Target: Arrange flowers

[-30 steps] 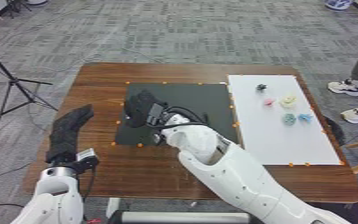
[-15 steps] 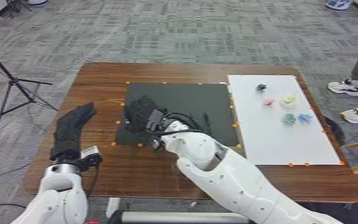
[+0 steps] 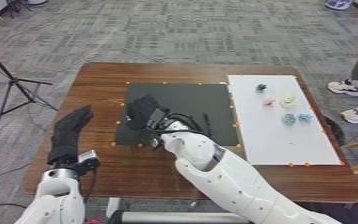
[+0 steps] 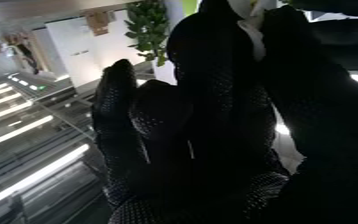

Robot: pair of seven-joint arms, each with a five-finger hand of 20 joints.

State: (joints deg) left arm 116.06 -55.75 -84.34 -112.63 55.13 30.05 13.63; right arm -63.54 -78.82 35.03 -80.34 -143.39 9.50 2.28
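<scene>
Flowers (image 3: 288,101) sitting on white board (image 3: 291,145), upper right; likely light, soft, crushable, needing gentle pinching below bloom. Right hand (image 3: 141,111) hovering mid-frame, can't tell grasp. Left hand (image 3: 66,131) hovering released, left.

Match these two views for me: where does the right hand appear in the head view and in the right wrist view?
Head view: the right hand is over the left part of the dark mat.
Right wrist view: it is close up in the foreground, with a leafy plant beyond.
Shared landmark: its black glove; I can't confirm another.
</scene>
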